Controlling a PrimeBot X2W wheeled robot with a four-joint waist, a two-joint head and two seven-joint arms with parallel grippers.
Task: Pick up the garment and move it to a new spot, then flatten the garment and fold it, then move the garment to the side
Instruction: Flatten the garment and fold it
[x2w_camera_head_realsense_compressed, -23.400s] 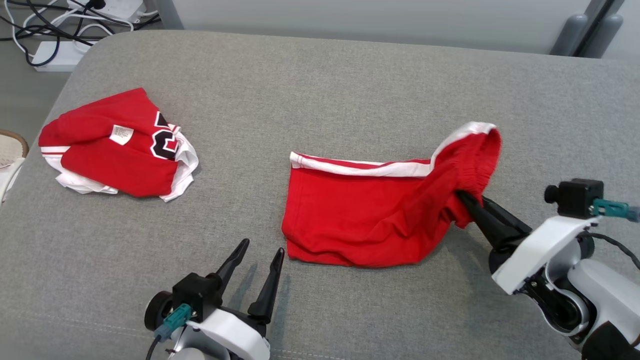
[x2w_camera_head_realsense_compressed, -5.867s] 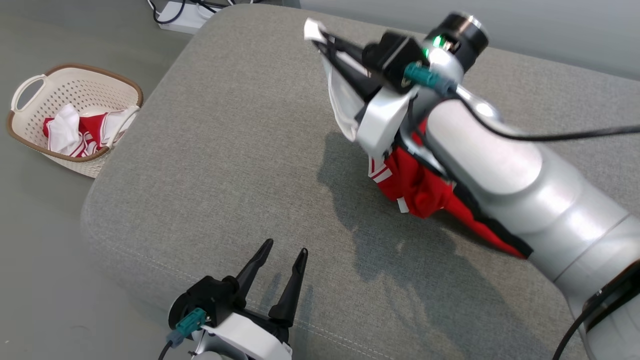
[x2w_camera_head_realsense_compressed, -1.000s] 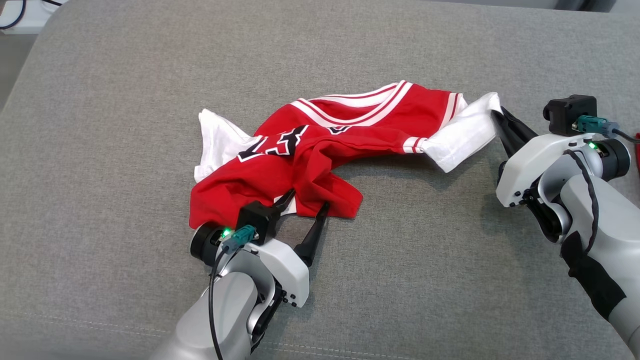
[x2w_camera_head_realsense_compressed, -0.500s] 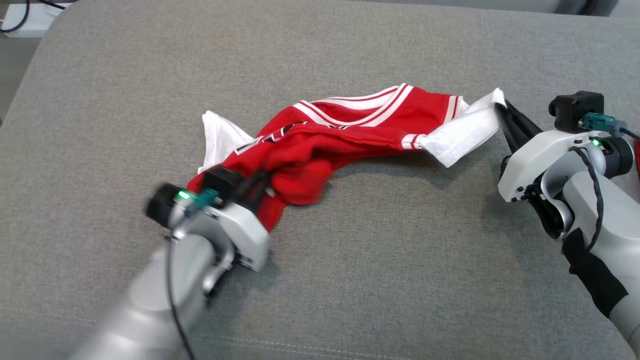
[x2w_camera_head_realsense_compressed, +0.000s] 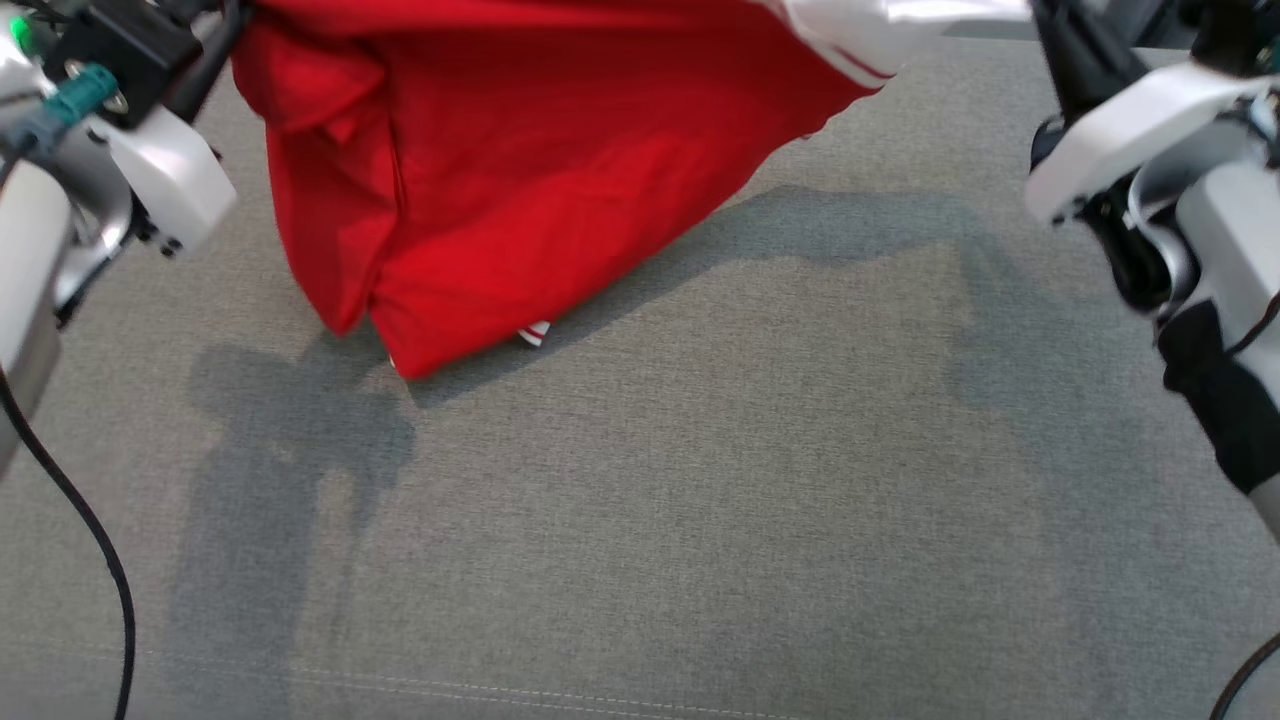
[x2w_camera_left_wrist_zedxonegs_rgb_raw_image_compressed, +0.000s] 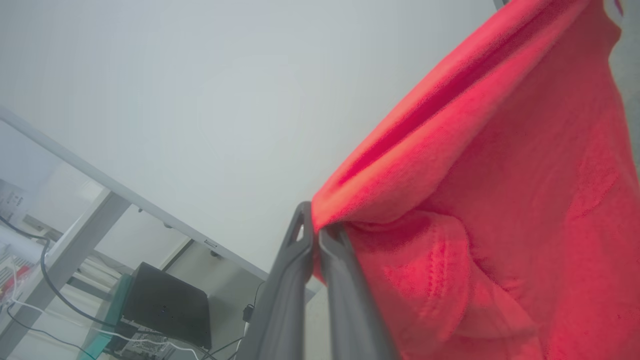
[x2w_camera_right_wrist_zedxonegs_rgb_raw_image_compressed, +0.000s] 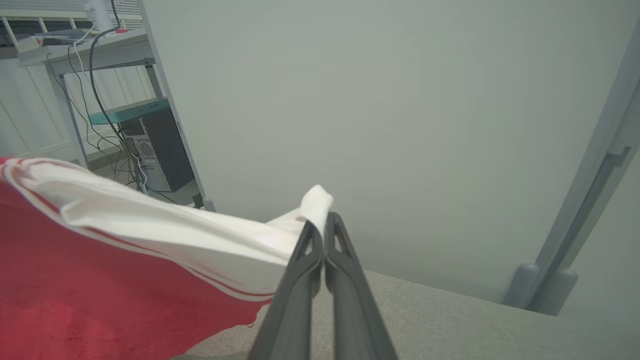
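The garment (x2w_camera_head_realsense_compressed: 520, 170), a red jersey with white sleeves, hangs spread between my two raised grippers. Its lowest corner (x2w_camera_head_realsense_compressed: 400, 360) just reaches the grey cushion (x2w_camera_head_realsense_compressed: 700, 480). At the upper left my left gripper (x2w_camera_head_realsense_compressed: 228, 22) is shut on a red edge; in the left wrist view the fingertips (x2w_camera_left_wrist_zedxonegs_rgb_raw_image_compressed: 316, 231) pinch a fold of the red cloth (x2w_camera_left_wrist_zedxonegs_rgb_raw_image_compressed: 500, 200). Over at the upper right, my right gripper (x2w_camera_head_realsense_compressed: 1045, 20) is shut on the white sleeve. The right wrist view has those tips (x2w_camera_right_wrist_zedxonegs_rgb_raw_image_compressed: 323, 222) closed on the sleeve end (x2w_camera_right_wrist_zedxonegs_rgb_raw_image_compressed: 175, 230).
The grey cushion spreads wide below the garment, with a seam (x2w_camera_head_realsense_compressed: 500, 690) near its front edge. My left arm's black cable (x2w_camera_head_realsense_compressed: 90, 540) hangs at the left. Behind the cushion are a pale wall, a desk with a dark computer case (x2w_camera_left_wrist_zedxonegs_rgb_raw_image_compressed: 165, 310) and grey posts (x2w_camera_right_wrist_zedxonegs_rgb_raw_image_compressed: 545, 285).
My left gripper shut on the red cloth, then both arms rose. The garment went from lying crumpled on the cushion to hanging between the grippers. The head view has shifted as well.
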